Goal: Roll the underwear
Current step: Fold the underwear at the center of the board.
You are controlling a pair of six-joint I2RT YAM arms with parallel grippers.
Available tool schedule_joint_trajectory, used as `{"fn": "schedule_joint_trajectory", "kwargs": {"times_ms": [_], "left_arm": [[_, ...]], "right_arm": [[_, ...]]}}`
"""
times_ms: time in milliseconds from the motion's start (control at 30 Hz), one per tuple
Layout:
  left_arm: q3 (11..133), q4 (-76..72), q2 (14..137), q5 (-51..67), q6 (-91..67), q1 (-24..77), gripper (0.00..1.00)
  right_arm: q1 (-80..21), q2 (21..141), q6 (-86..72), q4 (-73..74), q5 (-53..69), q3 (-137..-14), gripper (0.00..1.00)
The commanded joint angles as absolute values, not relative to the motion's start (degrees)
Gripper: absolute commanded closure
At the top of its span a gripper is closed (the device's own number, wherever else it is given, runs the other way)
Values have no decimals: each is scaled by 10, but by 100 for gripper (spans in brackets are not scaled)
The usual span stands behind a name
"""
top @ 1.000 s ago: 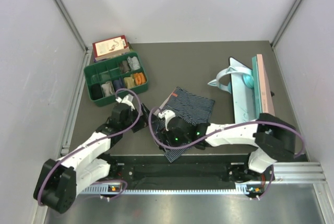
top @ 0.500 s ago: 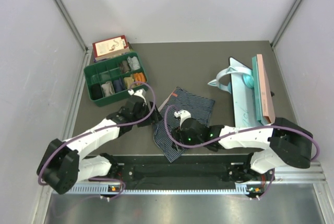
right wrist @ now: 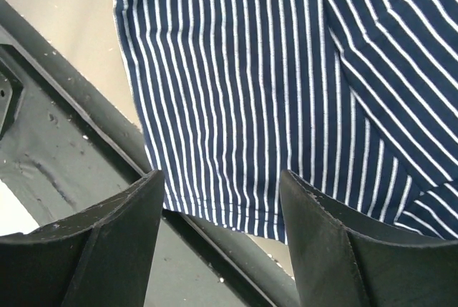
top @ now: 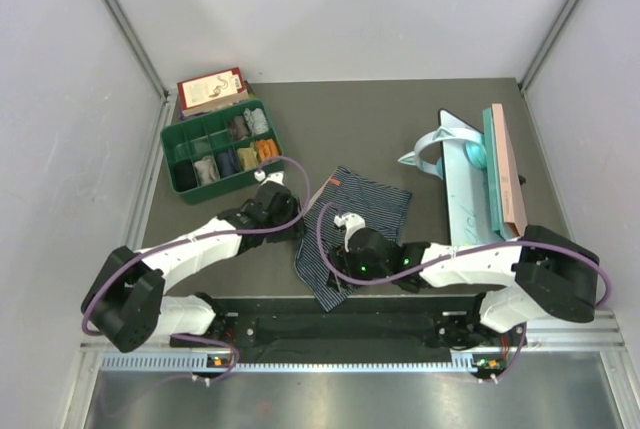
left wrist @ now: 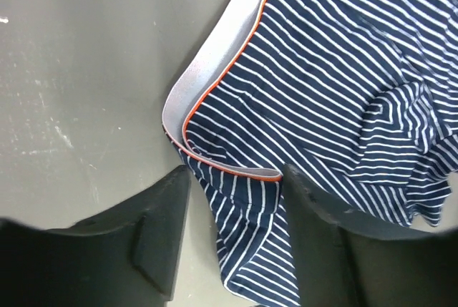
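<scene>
**Both hands over the striped briefs, neither gripping**

The briefs [top: 365,204] lie mostly flat in the middle of the table [top: 400,119], waistband to my left and one leg running toward my bases. I judge the roll is not yet begun, because only the waistband corner is turned over on itself.

My left gripper [left wrist: 236,171] hangs over the waistband [left wrist: 215,56] corner. Its fingers are spread, one on bare table and one at the cloth's edge, so that corner sits between them. I place it there because the band is the firmest edge to pinch. It is a pale, smooth elastic strip with orange piping, turned over at the corner.

My right gripper [right wrist: 220,178] is also spread and grasps nothing. It straddles the leg hem [right wrist: 236,225], which lies over the black rail [right wrist: 43,142] at the table's near edge.

The fabric is thin, soft navy knit with fine white stripes, puckered into low folds near the crotch. It will likely drag and bunch rather than slide.
</scene>
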State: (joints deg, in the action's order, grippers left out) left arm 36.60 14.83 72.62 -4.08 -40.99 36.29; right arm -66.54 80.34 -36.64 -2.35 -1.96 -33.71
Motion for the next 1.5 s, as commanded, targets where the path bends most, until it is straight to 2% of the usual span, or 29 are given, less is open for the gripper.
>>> {"fn": "schedule_joint_trajectory", "kwargs": {"times_ms": [0,133,233,333,467,767,1033,1200,1467], "left_arm": [[384,140,732,-55,-401,368,45],[381,144,725,-65,-404,368,72],[375,140,724,-68,-408,368,86],[375,133,729,-81,-412,367,87],[401,135,742,-107,-412,366,99],[425,116,780,-113,-405,349,100],[413,103,773,-91,-408,331,100],[412,103,772,-79,-403,323,100],[411,104,773,-72,-400,316,100]], "right_arm": [[-693,810,-350,-36,-27,-357,35],[-736,824,-339,18,-68,-396,36],[-756,842,-341,39,-93,-417,36],[-773,860,-342,56,-104,-438,36],[-804,901,-342,114,-153,-506,37],[-853,996,-352,214,-228,-620,37],[-859,1035,-367,274,-267,-663,40],[-878,1056,-366,305,-284,-695,45],[-890,1070,-359,314,-294,-708,58]]}}
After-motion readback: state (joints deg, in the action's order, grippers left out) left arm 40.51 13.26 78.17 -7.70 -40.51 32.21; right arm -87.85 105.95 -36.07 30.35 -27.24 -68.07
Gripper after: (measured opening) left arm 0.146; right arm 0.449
